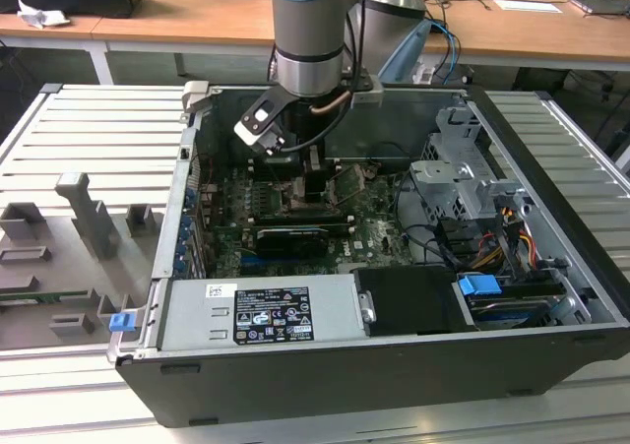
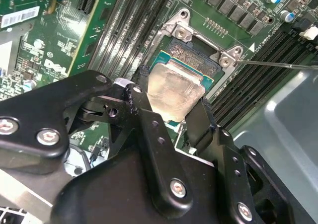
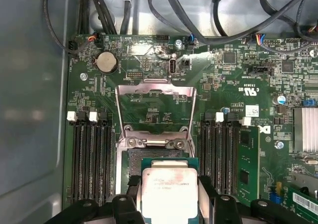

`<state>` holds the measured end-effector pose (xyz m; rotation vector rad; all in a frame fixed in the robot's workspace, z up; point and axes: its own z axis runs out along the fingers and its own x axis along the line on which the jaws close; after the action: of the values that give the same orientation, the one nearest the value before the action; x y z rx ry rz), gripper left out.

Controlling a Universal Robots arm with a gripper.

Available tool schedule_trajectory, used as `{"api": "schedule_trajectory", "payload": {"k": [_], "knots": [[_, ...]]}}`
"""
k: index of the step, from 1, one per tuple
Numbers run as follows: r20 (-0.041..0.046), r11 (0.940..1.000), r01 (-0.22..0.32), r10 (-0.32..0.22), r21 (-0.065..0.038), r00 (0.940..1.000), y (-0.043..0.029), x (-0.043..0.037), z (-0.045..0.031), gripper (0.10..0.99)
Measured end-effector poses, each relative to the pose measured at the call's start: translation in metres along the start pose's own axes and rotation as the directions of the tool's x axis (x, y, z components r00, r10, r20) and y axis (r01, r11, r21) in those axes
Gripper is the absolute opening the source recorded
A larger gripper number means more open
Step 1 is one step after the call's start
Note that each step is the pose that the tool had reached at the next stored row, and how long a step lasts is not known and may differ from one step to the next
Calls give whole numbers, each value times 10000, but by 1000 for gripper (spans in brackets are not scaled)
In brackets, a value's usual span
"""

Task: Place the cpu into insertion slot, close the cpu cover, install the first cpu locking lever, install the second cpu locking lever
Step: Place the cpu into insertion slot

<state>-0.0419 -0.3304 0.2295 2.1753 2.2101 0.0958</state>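
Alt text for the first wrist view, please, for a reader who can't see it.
The claw grips the cpu by two opposite edges over the insertion slot in a green circuit board. The cpu cover is hinged open beyond the slot, and black memory slots flank the socket.

**Metal, Laminate, Black Sheen**

The cpu [image 3: 169,191] has a pale, dull-silver metal face. The cpu cover [image 3: 154,91] is bright sheet metal, smooth and reflective. The circuit board [image 3: 223,90] is green and lightly glossy. The gripper [image 2: 174,88] is black with a soft sheen, studded with shiny steel screws. The ribbed table [image 1: 89,129] looks like pale matt metal; the far desk [image 1: 197,16] is wood.
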Motion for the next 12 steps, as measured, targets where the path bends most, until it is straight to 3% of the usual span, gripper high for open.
{"api": "schedule_trajectory", "payload": {"k": [12], "knots": [[7, 9999, -29, 29, 97, 10000, -8, 78, 137, 541]]}}
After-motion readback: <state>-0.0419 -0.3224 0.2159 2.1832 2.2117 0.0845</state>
